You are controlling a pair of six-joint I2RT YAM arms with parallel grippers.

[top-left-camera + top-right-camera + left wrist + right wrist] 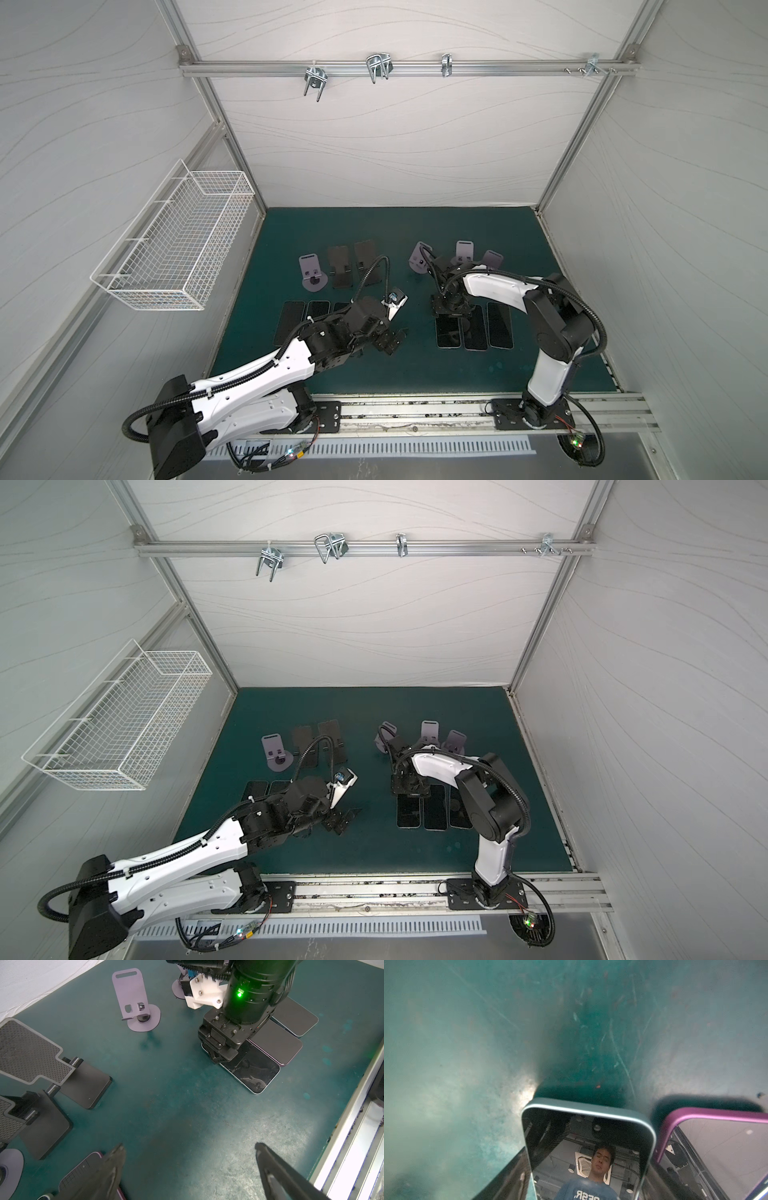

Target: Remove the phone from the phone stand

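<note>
A light-rimmed phone (588, 1157) lies flat on the green mat (467, 1043), leftmost of three in both top views (448, 336) (409, 814). My right gripper (588, 1151) points straight down over its far end (255, 1072), one finger (512, 1174) against each long edge, shut on it. Just behind stands an empty purple phone stand (419, 261) (135, 999). My left gripper (190, 1147) hovers open over bare mat left of centre (388, 338), with nothing between its fingers.
A purple-rimmed phone (716, 1147) lies right beside the held one, and a third (500, 326) further right. Two more purple stands (464, 251) sit behind. On the left are two black stands (27, 1053), a purple stand (311, 270) and flat phones (289, 322). A wire basket (174, 241) hangs on the left wall.
</note>
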